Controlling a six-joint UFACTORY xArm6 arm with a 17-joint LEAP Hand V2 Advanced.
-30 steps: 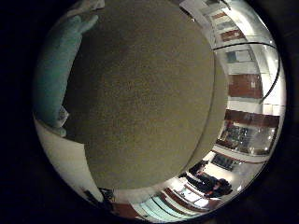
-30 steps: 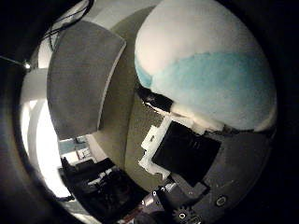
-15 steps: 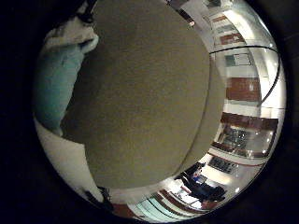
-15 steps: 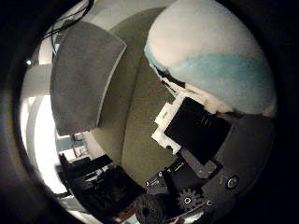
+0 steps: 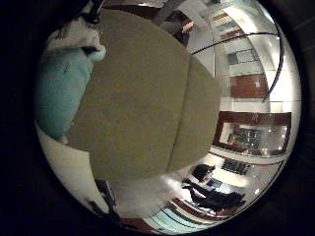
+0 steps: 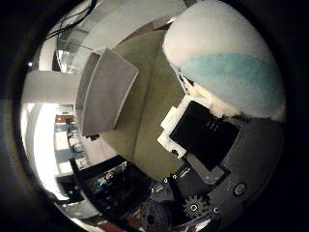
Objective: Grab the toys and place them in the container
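Observation:
A soft white and teal plush toy (image 6: pixel 227 72) sits right against my palm and fills much of the thumb side view. My hand (image 6: pixel 203 137) shows as a white and black finger part pressed on the toy's underside, curled round it. Geared parts of the hand lie below that. In the little finger side view the toy's teal flank bulges in beside the olive tabletop (image 5: pixel 142 108). The grey fabric container (image 6: pixel 104 96) stands open on the far part of the olive tabletop, apart from the toy.
The olive surface is the tabletop itself, with its edge in view. Beyond it are room walls, windows (image 5: pixel 248 86) and dark furniture (image 6: pixel 104 183).
The olive tabletop has shrunk in both views, so the hand has risen away from it. The toy has stayed against the palm through all the frames.

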